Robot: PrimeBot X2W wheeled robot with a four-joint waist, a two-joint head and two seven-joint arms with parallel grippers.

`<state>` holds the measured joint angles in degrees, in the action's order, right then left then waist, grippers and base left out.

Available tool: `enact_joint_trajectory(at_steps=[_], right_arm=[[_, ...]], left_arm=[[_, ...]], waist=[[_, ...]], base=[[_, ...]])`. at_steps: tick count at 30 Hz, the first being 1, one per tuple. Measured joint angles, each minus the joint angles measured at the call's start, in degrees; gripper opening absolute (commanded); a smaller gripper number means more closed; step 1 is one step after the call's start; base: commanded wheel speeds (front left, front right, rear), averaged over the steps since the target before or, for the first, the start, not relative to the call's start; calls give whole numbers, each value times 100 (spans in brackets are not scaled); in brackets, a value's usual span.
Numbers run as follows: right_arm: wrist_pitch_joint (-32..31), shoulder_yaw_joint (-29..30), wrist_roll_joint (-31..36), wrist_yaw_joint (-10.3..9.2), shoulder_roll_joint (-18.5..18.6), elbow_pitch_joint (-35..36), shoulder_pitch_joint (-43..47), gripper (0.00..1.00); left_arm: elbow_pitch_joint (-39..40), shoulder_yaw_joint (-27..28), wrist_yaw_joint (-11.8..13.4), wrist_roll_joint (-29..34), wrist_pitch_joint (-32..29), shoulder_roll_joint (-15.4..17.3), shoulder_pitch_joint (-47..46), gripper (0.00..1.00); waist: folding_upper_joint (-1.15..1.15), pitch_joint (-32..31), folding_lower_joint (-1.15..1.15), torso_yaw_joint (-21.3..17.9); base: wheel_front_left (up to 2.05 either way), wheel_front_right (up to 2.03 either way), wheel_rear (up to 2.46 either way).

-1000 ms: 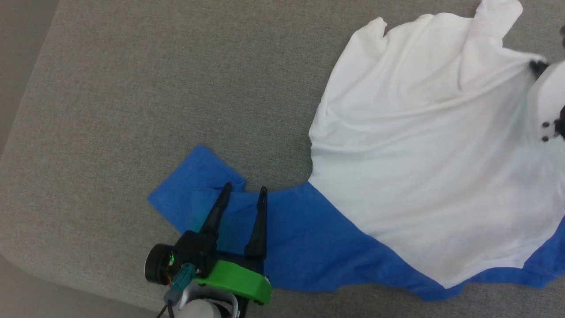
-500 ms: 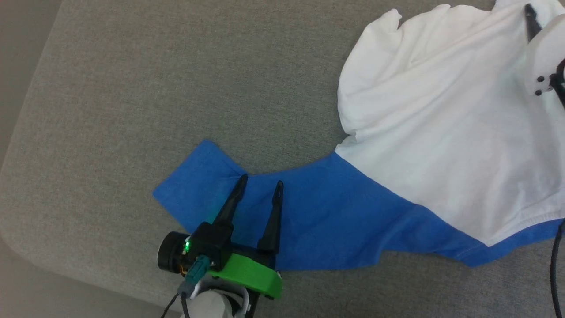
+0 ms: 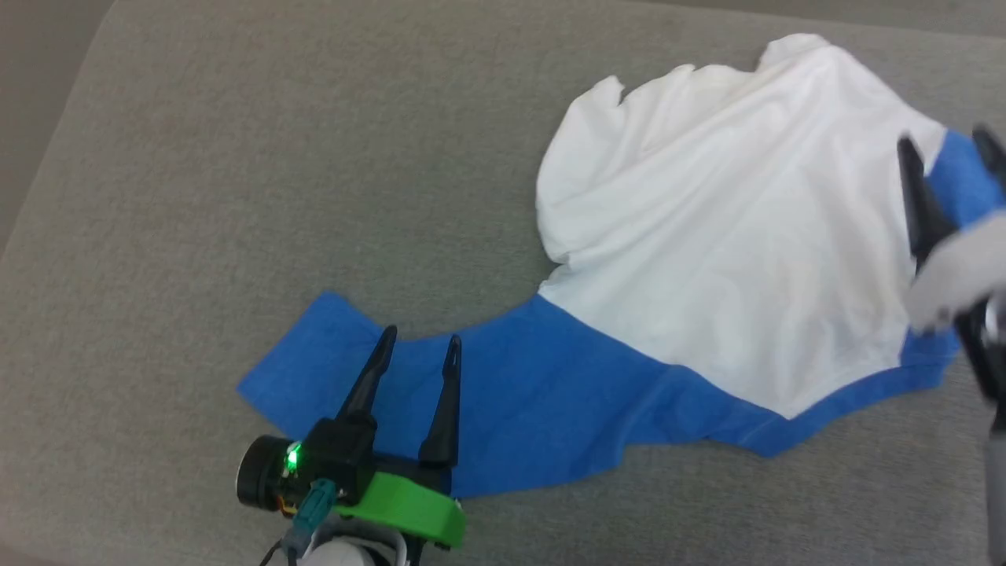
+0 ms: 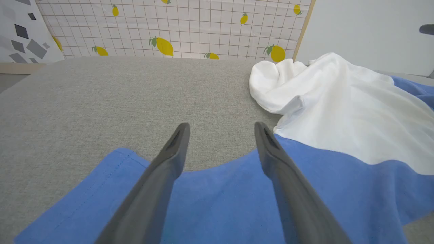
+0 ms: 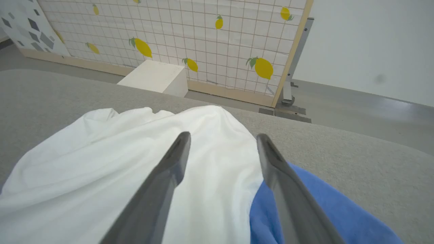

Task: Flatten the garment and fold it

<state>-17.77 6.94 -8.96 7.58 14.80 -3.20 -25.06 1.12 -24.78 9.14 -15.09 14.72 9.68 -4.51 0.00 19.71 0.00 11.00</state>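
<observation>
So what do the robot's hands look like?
Each has two long, dark, pointy fingers. The left gripper has a black body with a tiny green light, a bright green plate, and a teal plug with a cable. The right gripper has a pale whitish casing.

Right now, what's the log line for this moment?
left gripper: open, over sleeve | right gripper: open, over garment | garment: rumpled, unfolded
</observation>
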Motion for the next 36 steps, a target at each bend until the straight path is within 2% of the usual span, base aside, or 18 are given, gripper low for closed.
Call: enact_joint_trajectory(at_steps=[3, 7, 12, 15, 17, 20, 26, 29, 31, 36], right_arm=[[-74, 271, 86, 0, -347, 958, 1090, 100], [-2, 576, 279, 0, -882, 1750, 2325, 100], [290, 820, 240, 0, -1193, 2105, 3404, 100], [498, 1005, -327, 0, -1191, 2009, 3669, 100], [705, 1100, -372, 0, -1192, 1958, 3769, 100], [723, 1171, -358, 0, -1190, 1967, 3768, 100], [698, 1201, -311, 0, -1190, 2046, 3754, 100], [654, 1128, -314, 0, -1190, 2056, 3734, 100], [638, 1087, -321, 0, -1191, 2052, 3726, 100], [637, 977, -331, 0, -1191, 2017, 3679, 100]], left_arm=[[78, -3, 20, 0, -9, 102, 171, 100], [172, 9, 75, 0, -27, 169, 372, 100], [247, -3, 155, 1, -27, 274, 723, 100], [298, -38, 177, 7, -29, 319, 898, 100], [420, -294, 40, 245, -233, 494, 896, 100], [508, -654, -305, 370, -617, 601, 659, 100], [276, -1405, -1161, 548, -2131, 669, -231, 100], [33, -1645, -1373, 543, -2881, 668, -557, 100], [-77, -1695, -1414, 499, -3177, 625, -706, 100], [-378, -1750, -1429, 469, -3531, 521, -948, 100]], waist=[[0, -169, 0, -186], [0, -378, 0, -376], [0, -624, 0, -554], [0, -763, 0, -655], [0, -939, -1, -765], [0, -1035, -1, -809], [0, -990, 0, -765], [0, -894, 0, -756], [0, -832, -1, -766], [0, -674, 0, -867]], base=[[0, 0, 0], [0, 0, 0], [0, 0, 0], [0, 0, 0], [0, 0, 0], [0, 0, 0], [0, 0, 0], [0, 0, 0], [0, 0, 0], [0, 0, 0]])
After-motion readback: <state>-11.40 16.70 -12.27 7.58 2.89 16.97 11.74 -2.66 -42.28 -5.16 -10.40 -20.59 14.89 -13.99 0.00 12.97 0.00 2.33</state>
